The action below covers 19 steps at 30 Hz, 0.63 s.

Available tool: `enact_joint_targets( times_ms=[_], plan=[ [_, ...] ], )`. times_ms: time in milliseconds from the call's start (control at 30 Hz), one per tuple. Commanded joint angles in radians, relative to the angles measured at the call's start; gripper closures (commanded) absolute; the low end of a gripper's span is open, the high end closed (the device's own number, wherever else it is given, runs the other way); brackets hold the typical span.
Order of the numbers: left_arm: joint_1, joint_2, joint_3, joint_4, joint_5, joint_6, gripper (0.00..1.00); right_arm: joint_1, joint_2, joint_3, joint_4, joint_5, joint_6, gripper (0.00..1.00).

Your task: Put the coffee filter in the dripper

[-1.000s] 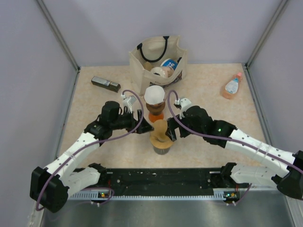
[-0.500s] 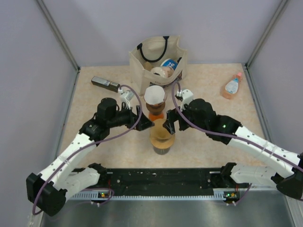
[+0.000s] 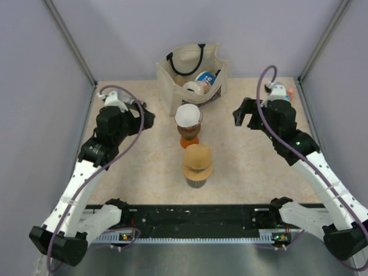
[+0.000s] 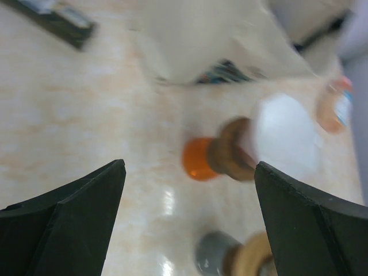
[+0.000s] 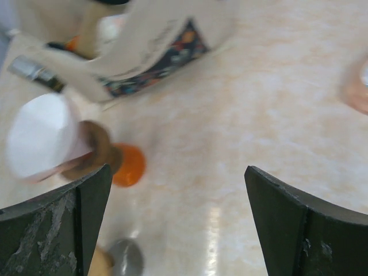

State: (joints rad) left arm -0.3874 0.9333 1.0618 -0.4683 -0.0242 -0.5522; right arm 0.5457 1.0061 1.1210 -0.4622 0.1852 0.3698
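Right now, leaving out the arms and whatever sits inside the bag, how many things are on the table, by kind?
Bag: 1
Coffee filter: 1
Dripper: 1
Rings: 2
Bases under the rings: 2
Bottle: 1
Black bar: 1
Total: 9

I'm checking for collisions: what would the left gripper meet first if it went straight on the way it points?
The left gripper, jaws open, aims at the bag; it would probably meet that first, or the table just beside it. Depth is unclear.
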Motion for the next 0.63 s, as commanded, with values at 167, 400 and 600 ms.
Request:
enact_joint_targets(
  times_ms=[167,400,600],
  plan=[
    [0.381,0.052,-0.164,-0.052,-0.313,-0.132,0.01,-0.438,-0.069,-0.337,0.194,0.073,0.144,0.01],
    [0.435,0.015,-0.217,-0.015,-0.347,-0.146,0.01,-0.440,-0.064,-0.440,0.223,0.241,0.196,0.01],
    [0.436,0.024,-0.224,-0.001,-0.310,-0.146,0.01,-0.438,-0.086,-0.466,0.278,0.246,0.182,0.01]
  ],
)
